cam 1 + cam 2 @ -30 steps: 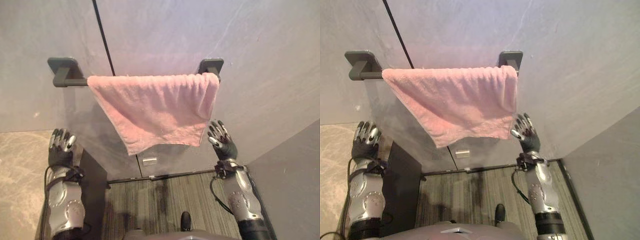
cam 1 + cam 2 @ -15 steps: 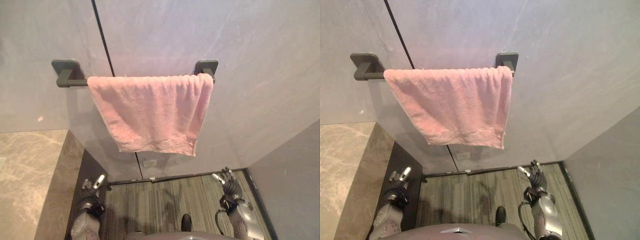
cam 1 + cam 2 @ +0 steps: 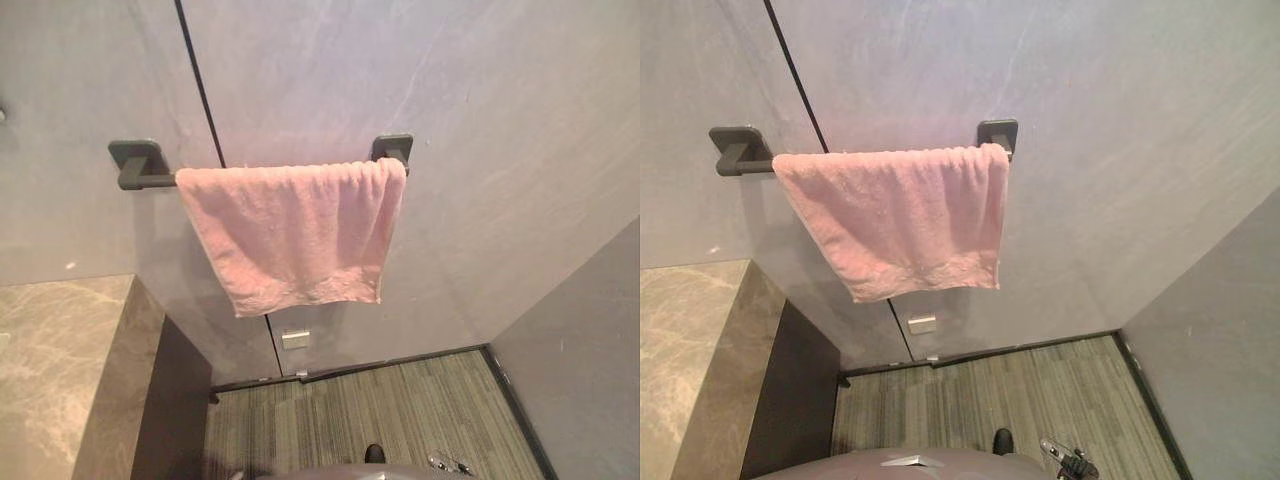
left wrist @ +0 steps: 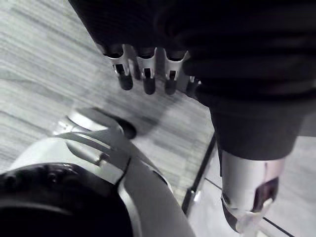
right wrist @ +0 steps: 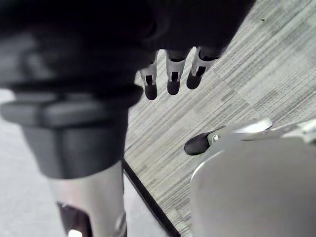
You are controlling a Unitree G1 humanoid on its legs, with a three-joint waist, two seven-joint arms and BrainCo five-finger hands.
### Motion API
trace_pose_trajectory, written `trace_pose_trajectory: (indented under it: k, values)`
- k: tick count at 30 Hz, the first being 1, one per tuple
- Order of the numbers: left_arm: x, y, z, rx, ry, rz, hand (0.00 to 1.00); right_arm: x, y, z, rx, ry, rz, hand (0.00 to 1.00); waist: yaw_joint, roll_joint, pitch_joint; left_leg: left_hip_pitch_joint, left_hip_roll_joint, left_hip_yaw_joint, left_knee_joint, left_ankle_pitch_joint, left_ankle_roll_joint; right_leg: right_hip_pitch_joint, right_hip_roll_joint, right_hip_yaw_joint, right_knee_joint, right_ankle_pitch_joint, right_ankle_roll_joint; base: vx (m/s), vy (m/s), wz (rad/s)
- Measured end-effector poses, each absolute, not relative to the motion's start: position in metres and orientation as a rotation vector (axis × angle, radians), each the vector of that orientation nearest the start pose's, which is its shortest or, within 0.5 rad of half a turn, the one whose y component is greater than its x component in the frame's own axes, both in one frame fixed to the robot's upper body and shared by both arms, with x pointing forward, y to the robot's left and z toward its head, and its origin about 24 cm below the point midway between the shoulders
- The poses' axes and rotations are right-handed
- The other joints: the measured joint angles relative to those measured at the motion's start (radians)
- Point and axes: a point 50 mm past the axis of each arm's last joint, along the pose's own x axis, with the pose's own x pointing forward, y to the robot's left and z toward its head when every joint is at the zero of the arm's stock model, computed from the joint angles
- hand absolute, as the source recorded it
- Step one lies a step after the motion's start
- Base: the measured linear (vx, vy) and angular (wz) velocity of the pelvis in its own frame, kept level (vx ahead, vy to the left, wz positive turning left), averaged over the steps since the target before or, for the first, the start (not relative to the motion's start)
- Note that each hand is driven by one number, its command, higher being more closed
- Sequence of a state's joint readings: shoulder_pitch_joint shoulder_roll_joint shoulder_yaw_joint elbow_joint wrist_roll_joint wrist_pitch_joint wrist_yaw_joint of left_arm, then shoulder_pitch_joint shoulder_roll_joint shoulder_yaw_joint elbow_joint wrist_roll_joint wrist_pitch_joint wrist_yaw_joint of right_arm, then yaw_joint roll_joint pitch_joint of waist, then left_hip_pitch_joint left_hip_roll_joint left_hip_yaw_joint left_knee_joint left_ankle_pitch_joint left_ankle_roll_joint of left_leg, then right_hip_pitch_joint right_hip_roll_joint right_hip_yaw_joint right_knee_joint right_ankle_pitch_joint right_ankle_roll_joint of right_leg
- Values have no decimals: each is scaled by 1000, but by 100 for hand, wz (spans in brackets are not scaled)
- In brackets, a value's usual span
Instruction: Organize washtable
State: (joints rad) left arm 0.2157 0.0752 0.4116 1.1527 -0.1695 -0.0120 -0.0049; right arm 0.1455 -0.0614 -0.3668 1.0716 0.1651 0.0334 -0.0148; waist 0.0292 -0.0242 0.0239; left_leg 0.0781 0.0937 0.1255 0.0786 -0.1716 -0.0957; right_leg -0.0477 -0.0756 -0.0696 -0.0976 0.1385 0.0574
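Observation:
A pink towel (image 3: 290, 235) hangs draped over a dark wall rail (image 3: 140, 180), spread from near the left bracket to the right bracket (image 3: 392, 147); its lower edge slopes slightly. Nothing touches it. My left hand (image 4: 145, 74) hangs low over the striped floor with straight fingers and holds nothing. My right hand (image 5: 170, 76) also hangs down by my side, fingers straight and empty; its fingertips (image 3: 1065, 460) peek in at the bottom of the eye views.
A marble counter (image 3: 50, 360) with a dark side panel (image 3: 175, 400) stands at the lower left. A small wall plate (image 3: 295, 340) sits under the towel. Striped carpet (image 3: 400, 410) covers the floor, and a grey wall (image 3: 590, 370) closes the right.
Both hands, raised beside the towel's lower corners a second ago, have dropped to my sides. The towel now hangs free. The camera view has shifted a little.

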Motion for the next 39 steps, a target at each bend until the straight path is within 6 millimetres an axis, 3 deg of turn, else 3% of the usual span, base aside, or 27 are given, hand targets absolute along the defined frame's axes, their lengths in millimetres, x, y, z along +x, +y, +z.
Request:
trace_pose_trajectory:
  k: [4, 7, 9, 10, 11, 12, 13, 14, 15, 16, 18, 19, 20, 21, 22, 24, 26, 27, 28, 31, 33, 34, 37, 39]
  values:
    - [9, 217, -172, -336, 1245, 627, 0, 60, -219, -166, 270, 1166, -518, 0, -11, 13, 21, -55, 3, -69, 28, 10, -2, -5, -1, -70, 18, -4, -6, -11, -55, 51]
    - [25, 215, -170, -378, 1171, 656, 0, 90, -217, -161, 238, 1105, -465, 0, -8, 19, 75, -131, 13, -169, 50, 35, -18, -35, -8, -179, 78, -46, -24, -74, -71, 100]
    - [35, 212, -168, -419, 1126, 680, 0, 114, -214, -155, 216, 1047, -430, 0, 7, 23, 87, -178, 15, -217, 23, 95, -34, -76, -18, -253, 127, -70, -35, -89, -115, 130]
    - [41, 212, -167, -431, 1101, 690, 0, 133, -214, -147, 209, 988, -413, 0, 6, 24, 95, -205, 7, -212, -22, 187, -52, -109, -38, -310, 170, -94, -52, -95, -105, 134]
    - [43, 214, -166, -424, 1087, 689, 0, 140, -214, -145, 206, 968, -407, 0, 8, 19, 97, -208, 0, -194, -69, 244, -55, -118, -48, -335, 175, -98, -60, 8, -86, 160]
    - [46, 217, -165, -415, 1069, 702, 0, 160, -212, -136, 207, 906, -390, 0, 14, 20, 102, -224, 3, -92, -39, 212, -41, -133, -71, -403, 174, -97, -81, 534, -6, 125]
    - [43, 213, -166, -422, 1090, 709, 0, 178, -212, -127, 202, 841, -378, 0, 13, 22, 106, -271, 18, 20, 231, 57, -3, -144, -87, -439, 216, -111, -101, 812, 14, 116]
    - [40, 211, -167, -430, 1098, 711, 0, 182, -215, -123, 196, 811, -381, 0, 12, 30, 105, -256, 30, 43, 345, 0, -17, -136, -88, -469, 234, -118, -111, 901, 21, 80]
    - [40, 210, -167, -432, 1100, 706, 0, 183, -216, -122, 195, 802, -381, 0, 11, 37, 108, -231, 36, 44, 385, -25, -35, -128, -88, -487, 246, -123, -117, 769, 31, 71]
    - [41, 206, -167, -434, 1101, 689, 0, 183, -217, -121, 195, 794, -382, 0, 8, 49, 108, -173, 44, 30, 436, -62, -81, -123, -94, -519, 269, -128, -123, 626, 47, 58]
    - [43, 205, -167, -391, 1111, 634, 0, 177, -220, -123, 193, 806, -393, 0, -12, 59, 108, -154, 43, 12, 407, -72, -103, -132, -122, -553, 303, -133, -113, 450, 117, 79]
    - [42, 208, -167, -355, 1117, 612, 0, 170, -220, -127, 195, 832, -398, 0, -25, 53, 109, -148, 14, 6, 318, -71, -104, -138, -131, -562, 293, -132, -83, 331, 176, 93]
    - [44, 210, -166, -328, 1120, 589, 0, 163, -219, -130, 195, 855, -398, 0, -33, 36, 98, -121, -2, -2, 237, -76, -96, -154, -137, -556, 275, -120, -67, 272, 156, 67]
    - [45, 210, -166, -318, 1124, 575, 0, 160, -218, -132, 195, 867, -398, 0, -32, 38, 98, -112, -5, -7, 188, -85, -79, -167, -141, -559, 265, -103, -74, 121, 204, 24]
    - [50, 213, -165, -287, 1123, 547, 0, 158, -213, -136, 208, 900, -390, 0, -23, 27, 123, -122, -20, -6, 165, -95, -13, -191, -150, -559, 265, -66, -82, -37, 172, -3]
    - [54, 216, -164, -260, 1117, 532, 0, 159, -208, -137, 198, 911, -365, 0, -21, 9, 135, -124, -50, 7, 151, -77, 9, -200, -173, -537, 262, -28, -76, -128, 182, -12]
    - [56, 218, -163, -187, 1128, 481, 0, 154, -205, -139, 173, 938, -335, 0, -33, 1, 142, -93, -100, 0, 85, -29, 56, -194, -198, -451, 262, 19, -22, -97, 217, 10]
    - [56, 219, -164, -167, 1134, 463, 0, 153, -204, -140, 168, 941, -326, 0, -37, 2, 142, -91, -107, -10, 77, -16, 63, -192, -198, -403, 255, 43, 0, -50, 290, 30]
    - [59, 220, -163, -137, 1135, 441, 0, 153, -202, -140, 162, 942, -311, 0, -40, 8, 140, -106, -107, -19, 83, 4, 76, -192, -189, -314, 234, 97, 45, 29, 298, 40]
    - [57, 221, -164, -106, 1149, 442, 0, 153, -197, -141, 154, 951, -261, 0, -35, 2, 141, -111, -108, -79, 52, 47, 82, -139, -160, -198, 260, 20, 2, 82, 97, 53]
    - [54, 223, -164, -108, 1153, 458, 0, 156, -195, -139, 146, 943, -240, 0, -20, -5, 137, -108, -108, -109, 27, 77, 80, -124, -136, -130, 265, -5, 0, 33, -30, 51]
    - [51, 224, -164, -105, 1161, 462, 0, 160, -193, -138, 115, 939, -212, 0, -19, -6, 139, -108, -107, -120, 24, 91, 82, -127, -129, -83, 305, -39, 21, 155, -112, 74]
    - [34, 224, -166, -122, 1197, 493, 0, 160, -187, -139, 89, 946, -161, 0, -15, -12, 135, -104, -103, -202, 20, 149, 61, -139, -98, 25, 733, -289, 22, 366, -287, 93]
    - [23, 226, -166, -151, 1213, 533, 0, 159, -184, -140, 77, 951, -136, 0, 12, -29, 123, -119, -113, -243, 11, 179, 37, -96, -99, 62, 842, -353, 34, 221, -336, 66]
